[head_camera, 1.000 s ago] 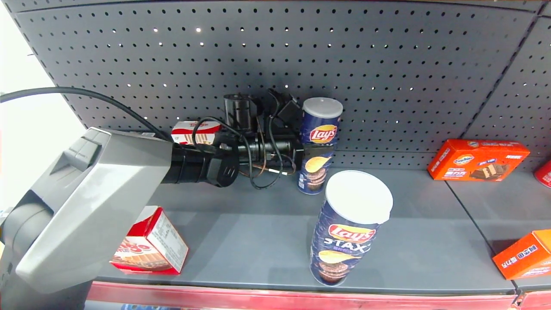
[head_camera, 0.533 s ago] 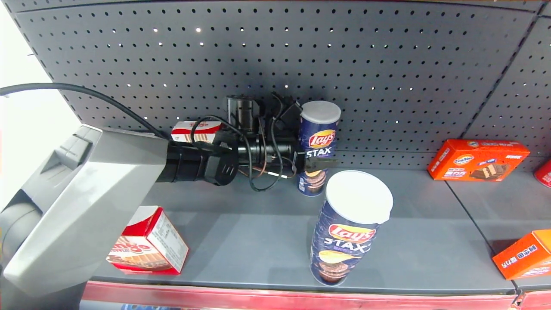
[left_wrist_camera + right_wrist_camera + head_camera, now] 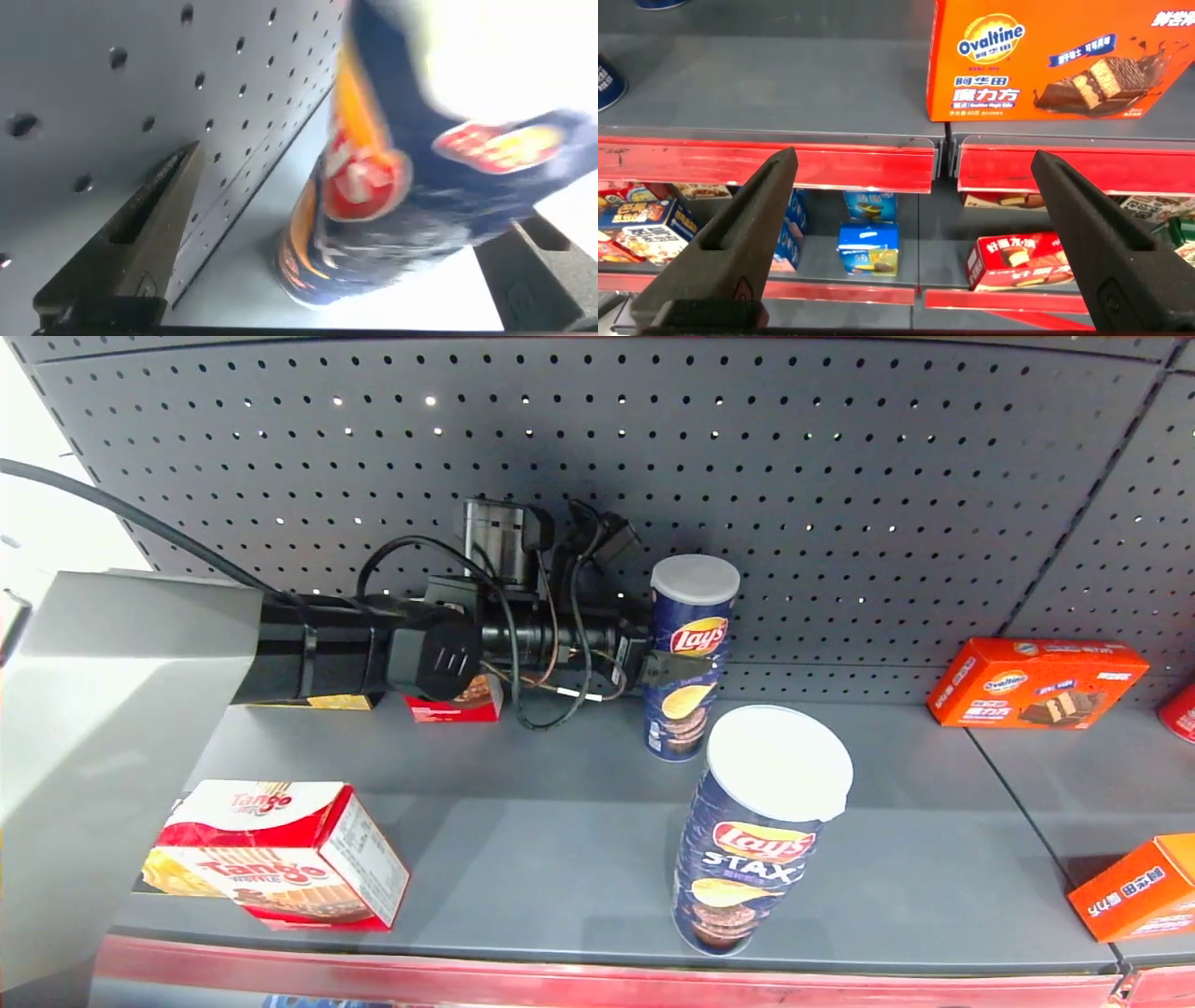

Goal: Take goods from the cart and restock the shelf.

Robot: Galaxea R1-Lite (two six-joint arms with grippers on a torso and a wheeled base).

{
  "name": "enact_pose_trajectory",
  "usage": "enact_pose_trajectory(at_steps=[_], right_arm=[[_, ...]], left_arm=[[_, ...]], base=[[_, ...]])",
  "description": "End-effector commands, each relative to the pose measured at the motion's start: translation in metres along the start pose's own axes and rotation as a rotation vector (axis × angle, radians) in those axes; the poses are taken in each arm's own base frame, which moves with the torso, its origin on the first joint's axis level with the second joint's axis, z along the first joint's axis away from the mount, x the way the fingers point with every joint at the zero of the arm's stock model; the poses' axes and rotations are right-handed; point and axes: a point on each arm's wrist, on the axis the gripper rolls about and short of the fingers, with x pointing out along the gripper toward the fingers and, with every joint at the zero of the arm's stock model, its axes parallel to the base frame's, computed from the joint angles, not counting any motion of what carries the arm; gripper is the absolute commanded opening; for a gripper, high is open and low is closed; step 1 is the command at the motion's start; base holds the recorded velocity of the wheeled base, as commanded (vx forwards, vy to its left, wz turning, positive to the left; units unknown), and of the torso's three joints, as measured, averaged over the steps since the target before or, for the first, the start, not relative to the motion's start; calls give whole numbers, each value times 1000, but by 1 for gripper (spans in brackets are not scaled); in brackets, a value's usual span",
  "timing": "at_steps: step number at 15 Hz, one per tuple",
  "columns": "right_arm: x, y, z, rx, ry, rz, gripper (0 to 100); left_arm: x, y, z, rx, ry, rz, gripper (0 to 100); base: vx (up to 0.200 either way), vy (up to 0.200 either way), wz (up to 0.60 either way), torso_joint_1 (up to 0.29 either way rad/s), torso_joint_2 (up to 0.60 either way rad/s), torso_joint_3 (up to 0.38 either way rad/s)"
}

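Note:
Two dark blue chip cans stand upright on the grey shelf [image 3: 523,821]. One can [image 3: 693,616] is at the back, close to the pegboard wall; the other can [image 3: 761,831] is near the front edge. My left gripper [image 3: 686,665] reaches in from the left and is open, with one finger on each side of the back can. In the left wrist view that can [image 3: 392,196] sits between the spread fingers of the left gripper [image 3: 346,271], with a gap on the wall side. My right gripper [image 3: 920,252] is open and holds nothing, low in front of the shelf's red edge.
A red-and-white wafer box [image 3: 271,868] lies at the front left and a small red box [image 3: 457,705] sits behind my left arm. Orange boxes [image 3: 1036,681] [image 3: 1134,887] lie on the right. The pegboard wall [image 3: 840,476] closes the back. Lower shelves [image 3: 868,243] hold more goods.
My left arm has turned and its grey link has swung left, uncovering the wafer box. The back can stays upright in about the same spot.

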Motion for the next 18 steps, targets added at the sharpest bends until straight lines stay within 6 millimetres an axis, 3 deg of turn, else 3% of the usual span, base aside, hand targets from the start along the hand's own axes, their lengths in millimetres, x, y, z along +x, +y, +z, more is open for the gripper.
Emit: enact_pose_trajectory(at_steps=[1,6,11,18], right_arm=[[0,0,0,0,2,0,100],[0,0,0,0,2,0,100],[0,0,0,0,2,0,100],[0,0,0,0,2,0,100]], left_arm=[[-14,-7,17,10,-10,7,100],[-21,-12,14,127,137,156,100],[-19,-15,15,158,167,231,100],[-23,-37,15,159,186,193,100]], base=[[0,0,0,0,0,0],[0,0,0,0,0,0],[0,0,0,0,0,0],[0,0,0,0,0,0]])
